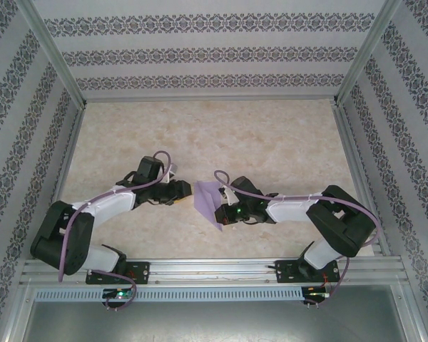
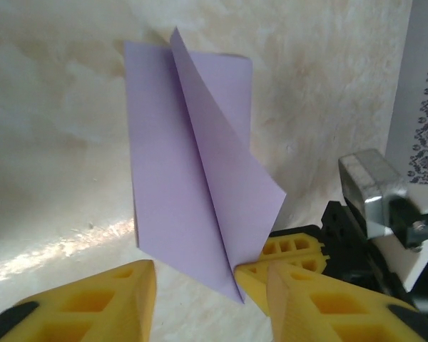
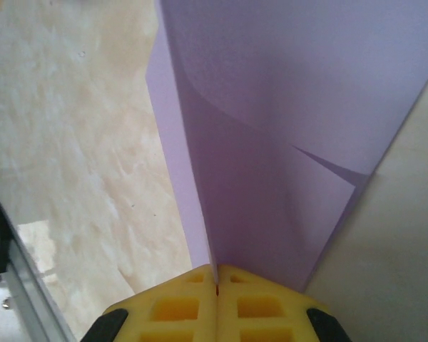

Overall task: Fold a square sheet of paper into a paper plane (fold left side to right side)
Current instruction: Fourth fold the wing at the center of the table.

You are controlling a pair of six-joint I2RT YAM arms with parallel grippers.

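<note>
Right wrist view settles one grip: at the bottom centre, the right gripper (image 3: 215, 279) has its yellow jaws pressed flat together, with an edge of the sheet of paper (image 3: 271, 128) nipped in the seam. The lavender layers rise from there towards the top of the frame. In the left wrist view the left gripper (image 2: 210, 281) stands partly open along the bottom edge with nothing caught in it; the paper's lower point hangs just above the gap. From above, the sheet sits at the centre of the table (image 1: 271, 135), between the two grippers.

The paper looks thin, light and limp. It probably takes a crease, yet one flap springs up off the rest, and it would likely slide on the smooth top or crumple under a hard pull. A shallow pinch on a free edge or corner, such as that raised flap, seems the safest hold.

How many layers the closed jaws hold is unclear. From above, the right gripper covers the sheet's lower right part, and the sheet does not lie fully flat.
</note>
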